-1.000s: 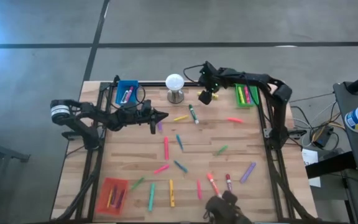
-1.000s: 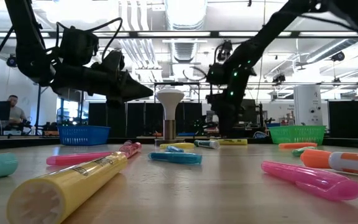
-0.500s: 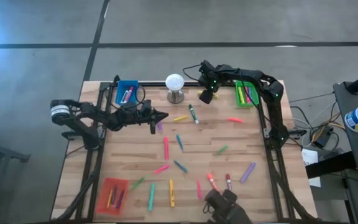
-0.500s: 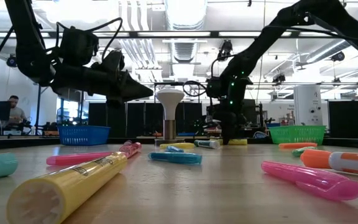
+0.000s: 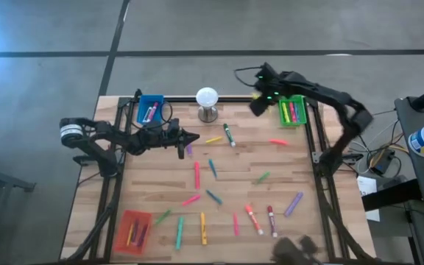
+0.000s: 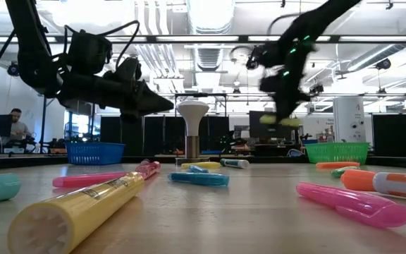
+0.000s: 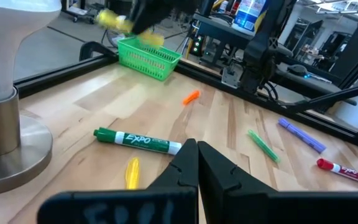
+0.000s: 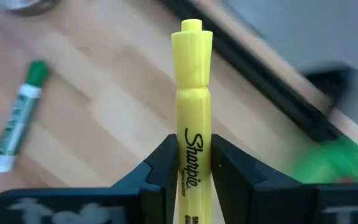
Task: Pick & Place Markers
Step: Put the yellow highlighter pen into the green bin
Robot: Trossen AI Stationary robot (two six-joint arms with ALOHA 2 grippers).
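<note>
My right tool [image 8: 193, 163] was clamped on a yellow Sharpie highlighter [image 8: 192, 93], gripping it around the lower barrel so that the capped end stuck out forward past the fingers. From above, that tool [image 5: 258, 105] hung in the air near the table's far edge, just beside the green tray [image 5: 291, 112], which already held a few markers. I judged the carry was aimed at that tray, and gripping the barrel rather than the tip would let the highlighter drop in lengthwise.

My left tool [image 7: 197, 155] was pinched fully shut with nothing in it, its tips meeting in a point. From above it [image 5: 192, 138] hovered over the far left part of the table, near a purple marker [image 5: 189, 149], waiting.

The rest of the markers lay loose across the wooden table [image 5: 308, 177]. A green Expo marker [image 5: 229, 135] and a small yellow marker [image 5: 213, 139] sat close to the white ball on its metal stand [image 5: 207, 103]. An orange marker [image 5: 277, 142] lay nearer the green tray. Others in pink, teal, green, red and purple were scattered toward the near edge.

The blue tray [image 5: 151, 109] at the far left corner and the red tray [image 5: 133, 231] at the near left corner each held some markers too, so I took the sorting as partly done.
</note>
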